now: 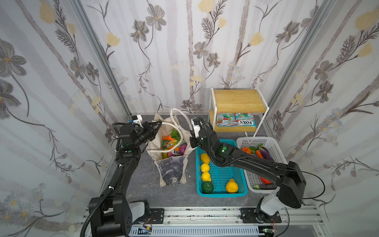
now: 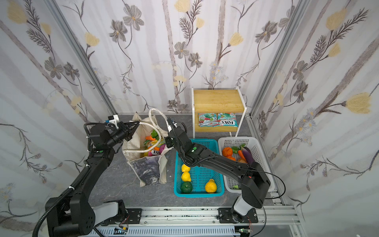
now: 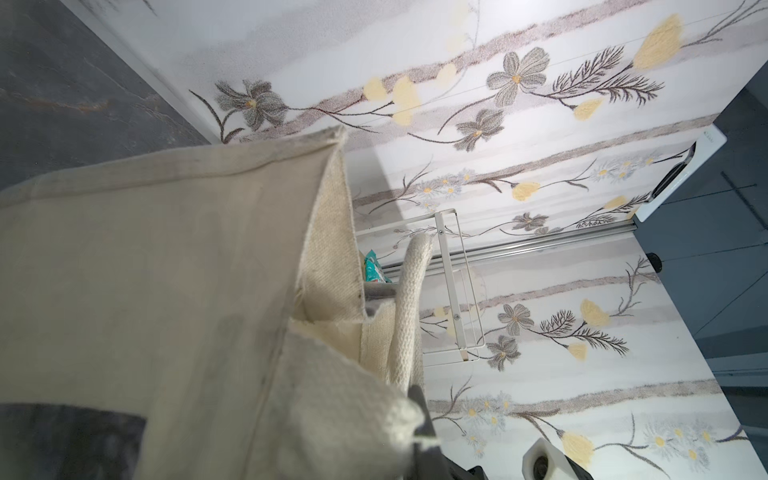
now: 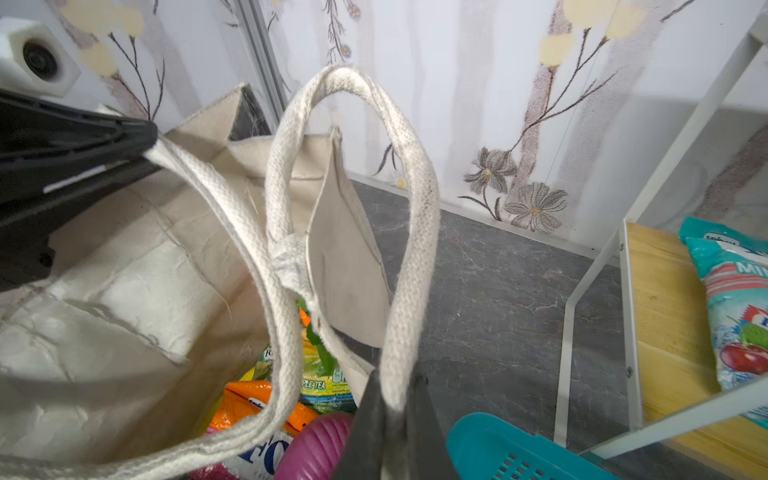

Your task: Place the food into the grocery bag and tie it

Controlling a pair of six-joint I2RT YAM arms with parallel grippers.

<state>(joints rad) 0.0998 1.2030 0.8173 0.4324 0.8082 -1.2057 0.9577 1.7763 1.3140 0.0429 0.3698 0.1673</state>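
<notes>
- Two grips on: clamps left gripper (image 4: 150,140) tight on left handle (image 4: 232,216), far-left at the mouth of grocery bag (image 1: 172,174).
- Pinches right gripper (image 4: 392,399) closed on right handle (image 4: 415,249), looping up by the right rim.
- Finds grocery bag upright just left of teal basket (image 1: 221,194), food (image 1: 172,143) inside.
- Calls for crossing next, probably: handles apart, mouth between.

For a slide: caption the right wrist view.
Right tool grips one tote strap, left tool the other, over packed food.

Lab booth: wallpaper panels (image 1: 184,51), aluminium rail (image 1: 205,214)
</notes>
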